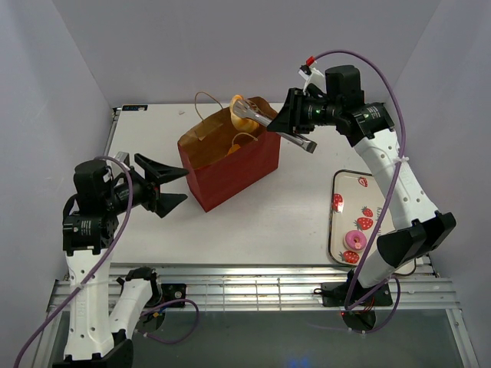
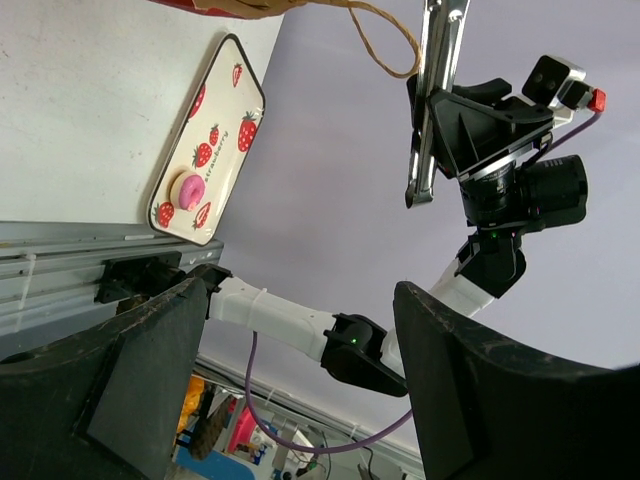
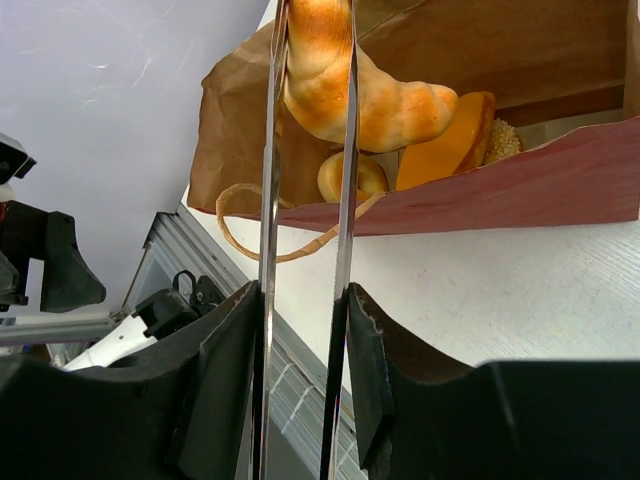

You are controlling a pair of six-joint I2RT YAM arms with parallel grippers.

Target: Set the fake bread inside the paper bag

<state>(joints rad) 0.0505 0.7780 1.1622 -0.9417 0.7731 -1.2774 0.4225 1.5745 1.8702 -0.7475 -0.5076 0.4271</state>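
The red-brown paper bag [image 1: 238, 165] stands at the table's middle, open at the top. My right gripper [image 1: 282, 123] is shut on silver tongs [image 1: 295, 139], which pinch a golden croissant [image 1: 241, 107] just above the bag's far rim. In the right wrist view my gripper [image 3: 305, 300] clamps the tongs [image 3: 268, 200], with the croissant [image 3: 345, 85] over the bag [image 3: 500, 190]; a small round bread roll [image 3: 350, 176] lies inside. The pink doughnut [image 1: 354, 240] sits on the strawberry tray [image 1: 347, 182]. My left gripper [image 1: 167, 185] is open and empty, left of the bag.
An orange slab [image 3: 445, 145] and a seeded piece [image 3: 503, 140] also lie in the bag. A cord handle [image 3: 285, 250] hangs over its near wall. The left wrist view shows the tray [image 2: 235, 85], the doughnut [image 2: 188, 188] and the tongs [image 2: 435, 100].
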